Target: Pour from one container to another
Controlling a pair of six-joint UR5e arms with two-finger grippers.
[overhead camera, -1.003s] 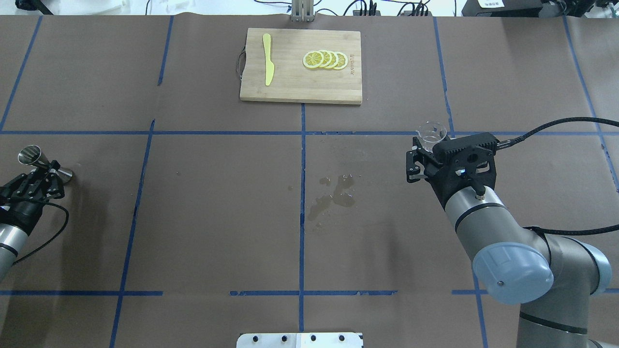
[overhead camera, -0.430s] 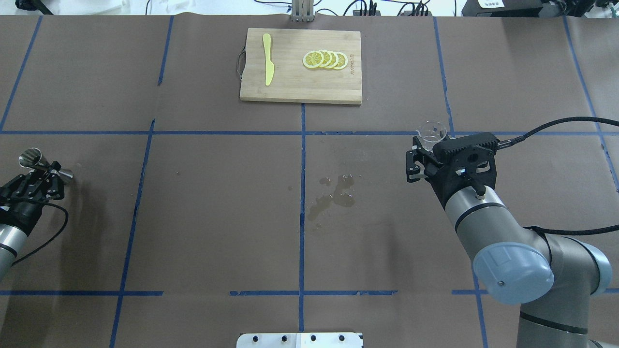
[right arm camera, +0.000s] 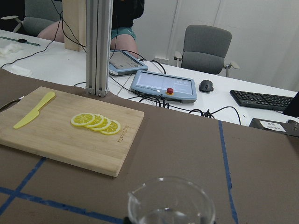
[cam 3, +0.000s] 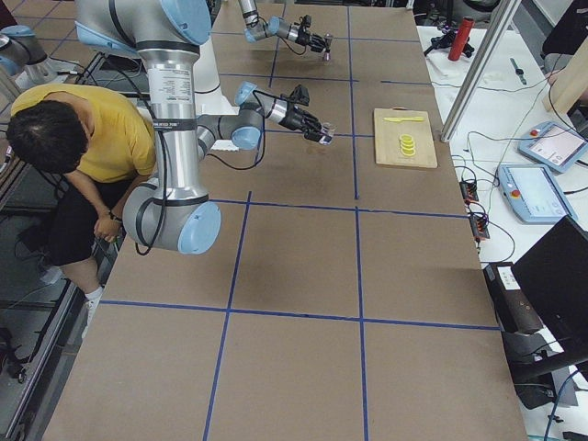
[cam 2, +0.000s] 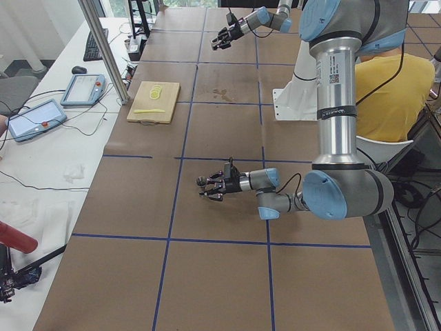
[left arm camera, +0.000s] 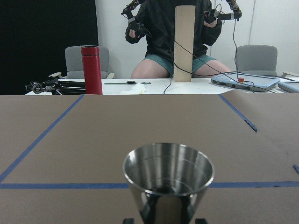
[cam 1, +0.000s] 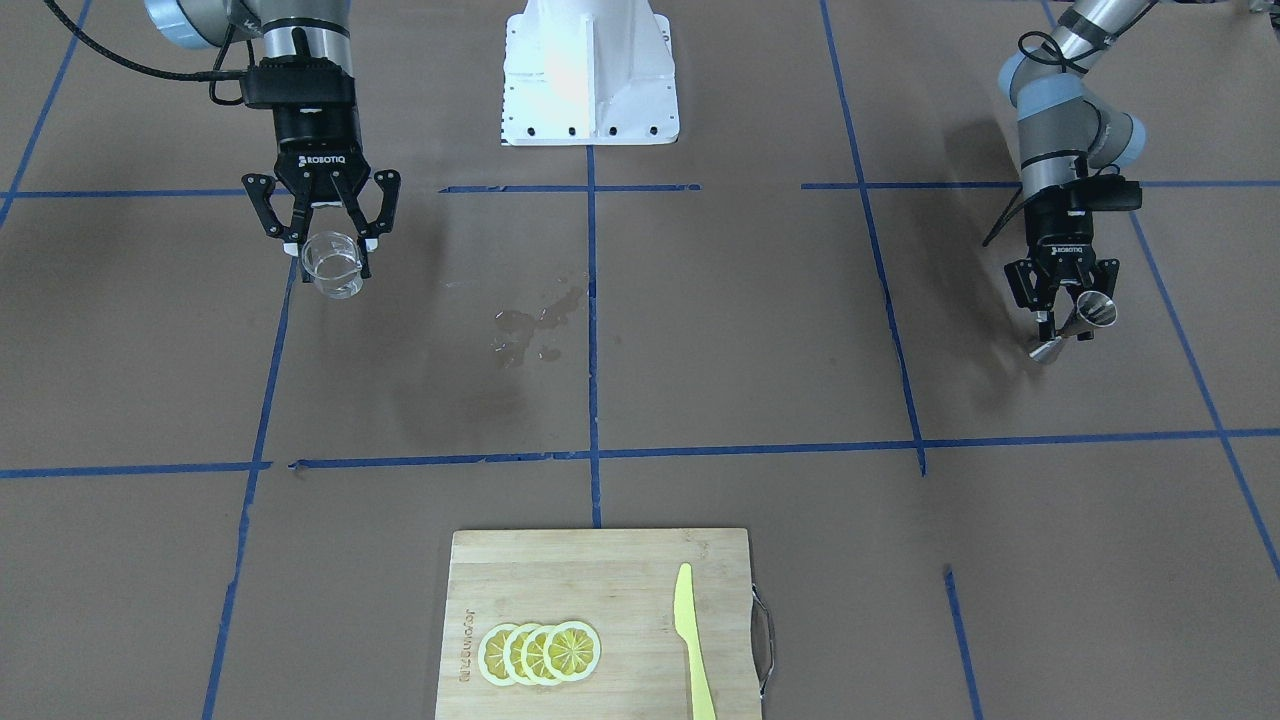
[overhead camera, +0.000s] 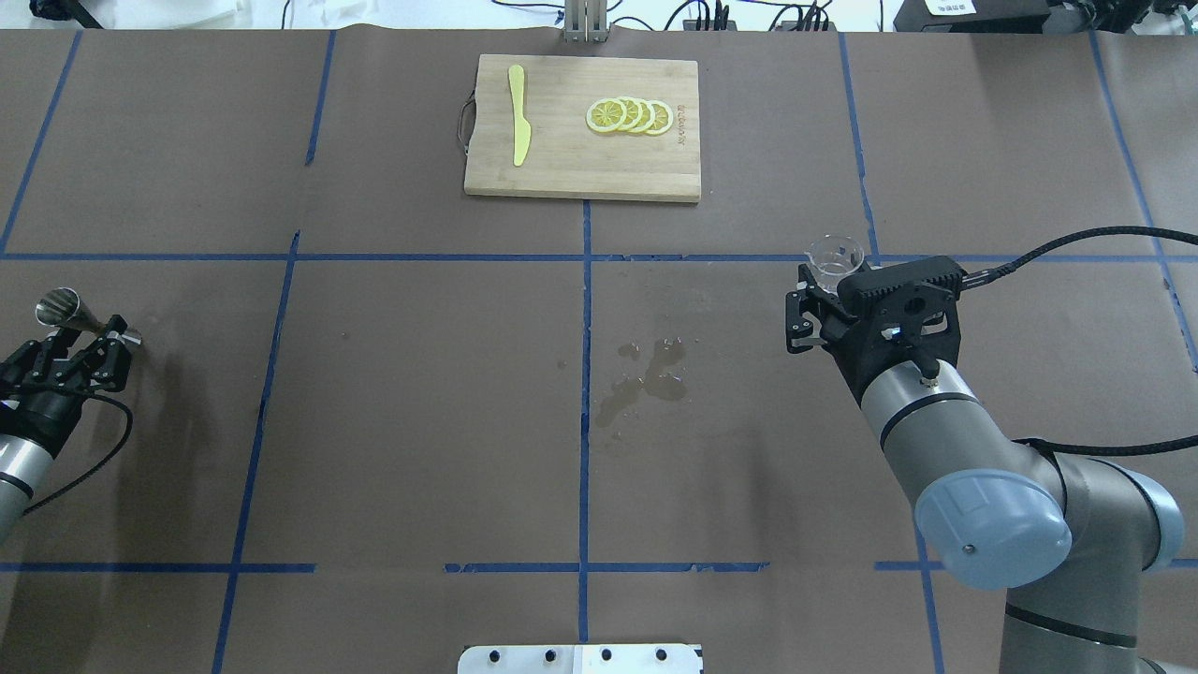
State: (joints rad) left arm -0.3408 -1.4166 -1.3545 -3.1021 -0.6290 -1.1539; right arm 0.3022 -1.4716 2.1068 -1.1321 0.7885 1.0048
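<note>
1. Only the left gripper (cam 1: pixel 1066 328) has shifted since a second ago. It has opened its jaws a little around the jigger (cam 1: pixel 1093 311), whose foot now shows smaller in the overhead view, while the right arm has stayed where it was
2. Its jaws are loosening around the jigger's narrow waist. The steel piece is upright – mouth up, foot down toward the desk (overhead camera: pixel 421 421) – at the far left edge of the overhead view. Whether the foot touches the brown paper cannot be told
3. From the left wrist camera the jigger's open mouth fills the lower middle of the picture, with its inside dark at the bottom
4. The right gripper (cam 1: pixel 332 250) has its jaws grasping the glass cup (cam 1: pixel 332 268), one finger on each side. The cup is upright and has a small pouring lip on the rim
5. The cup is on the right half of the desk, well apart from the jigger
6. A wet patch (overhead camera: pixel 646 379) lies between the two arms, just right of the centre tape line
7. On the far side sits a cutting board (overhead camera: pixel 580 173) – a yellow knife (overhead camera: pixel 518 117) on its left part, overlapping lemon slices (overhead camera: pixel 629 115) on its right
</note>
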